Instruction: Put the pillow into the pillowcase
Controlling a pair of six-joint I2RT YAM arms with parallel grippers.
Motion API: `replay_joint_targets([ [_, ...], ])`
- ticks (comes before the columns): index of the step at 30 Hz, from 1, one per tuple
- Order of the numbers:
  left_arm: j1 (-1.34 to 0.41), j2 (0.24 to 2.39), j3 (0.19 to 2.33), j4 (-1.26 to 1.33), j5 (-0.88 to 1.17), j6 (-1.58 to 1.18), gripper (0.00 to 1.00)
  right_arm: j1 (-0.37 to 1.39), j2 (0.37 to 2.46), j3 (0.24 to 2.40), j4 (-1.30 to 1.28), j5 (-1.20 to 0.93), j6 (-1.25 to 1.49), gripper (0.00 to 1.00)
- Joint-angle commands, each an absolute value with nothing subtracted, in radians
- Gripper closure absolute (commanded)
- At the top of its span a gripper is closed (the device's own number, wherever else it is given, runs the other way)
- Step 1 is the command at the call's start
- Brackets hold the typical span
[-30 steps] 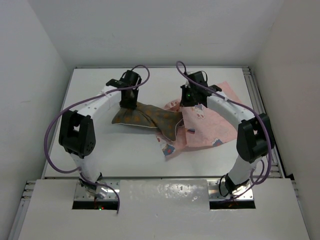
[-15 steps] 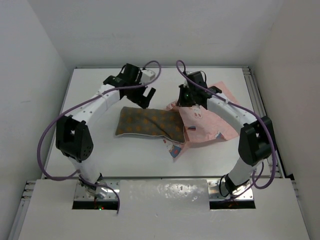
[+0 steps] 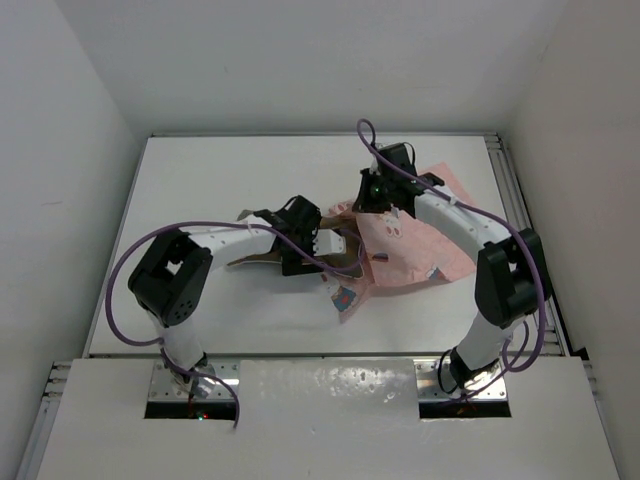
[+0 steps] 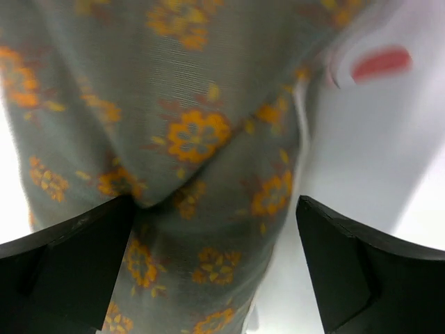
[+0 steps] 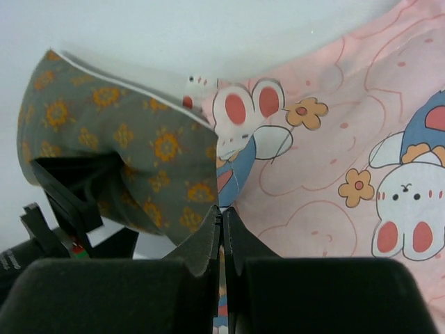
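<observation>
Pillowcase (image 3: 425, 245): pink bunny-print cloth, right-centre of table (image 3: 200, 180), rumpled. It's limp and light, best taken by the hem at its mouth. Pillow (image 5: 125, 139): thin, dark brown w/ orange flowers, mid-table, right end at the case's mouth. Soft and floppy, so grab an edge or corner. R gripper (image 5: 221, 217) is pinched tight on the pillowcase hem, prob. top layer only. L gripper (image 4: 215, 268) is spread wide astride the pillow, gripping nothing.

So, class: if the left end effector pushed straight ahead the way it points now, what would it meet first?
The pillow: its brown flowered fabric lies straight ahead of the open left end effector, seemingly close, though depth is unclear.
</observation>
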State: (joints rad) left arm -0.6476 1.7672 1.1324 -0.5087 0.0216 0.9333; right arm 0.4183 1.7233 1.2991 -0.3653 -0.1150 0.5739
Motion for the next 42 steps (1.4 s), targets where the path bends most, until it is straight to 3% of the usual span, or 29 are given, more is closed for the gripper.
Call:
replay_joint_targets([
  [1,-0.63,1.772,1.124,-0.313,-0.072,0.894,0.0,0.416,1.706,1.27,-0.318,-0.129,0.597,1.0],
  [5,-0.637,1.77,1.166,-0.38,-0.02,0.867,0.1,0.416,1.692,1.249,-0.313,-0.126,0.597,1.0],
  [14,-0.6,1.729,1.413,-0.798,0.149,0.989,0.04,0.416,1.689,1.239,-0.316,-0.129,0.589,1.0],
  [18,-0.558,1.753,1.355,-0.712,0.086,1.063,0.0,0.416,1.69,1.233,-0.31,-0.13,0.595,1.0],
  [26,-0.578,1.805,1.18,-0.442,0.022,1.025,0.03,0.416,1.694,1.23,-0.295,-0.13,0.618,1.0],
  [29,-0.577,1.824,1.206,-0.422,0.034,0.953,0.45,0.414,1.694,1.227,-0.295,-0.137,0.629,1.0],
  [30,-0.577,1.822,1.233,-0.454,0.041,0.937,0.89,0.416,1.689,1.224,-0.293,-0.138,0.632,1.0],
  [31,-0.577,1.819,1.253,-0.471,0.051,0.908,1.0,0.416,1.687,1.223,-0.293,-0.134,0.637,1.0],
  [36,-0.581,1.798,1.471,-0.691,0.15,0.668,1.0,0.416,1.668,1.241,-0.295,-0.127,0.664,1.0],
  [42,-0.614,1.789,1.561,-0.744,0.117,0.417,1.0,0.423,1.618,1.302,-0.313,-0.092,0.73,1.0],
])
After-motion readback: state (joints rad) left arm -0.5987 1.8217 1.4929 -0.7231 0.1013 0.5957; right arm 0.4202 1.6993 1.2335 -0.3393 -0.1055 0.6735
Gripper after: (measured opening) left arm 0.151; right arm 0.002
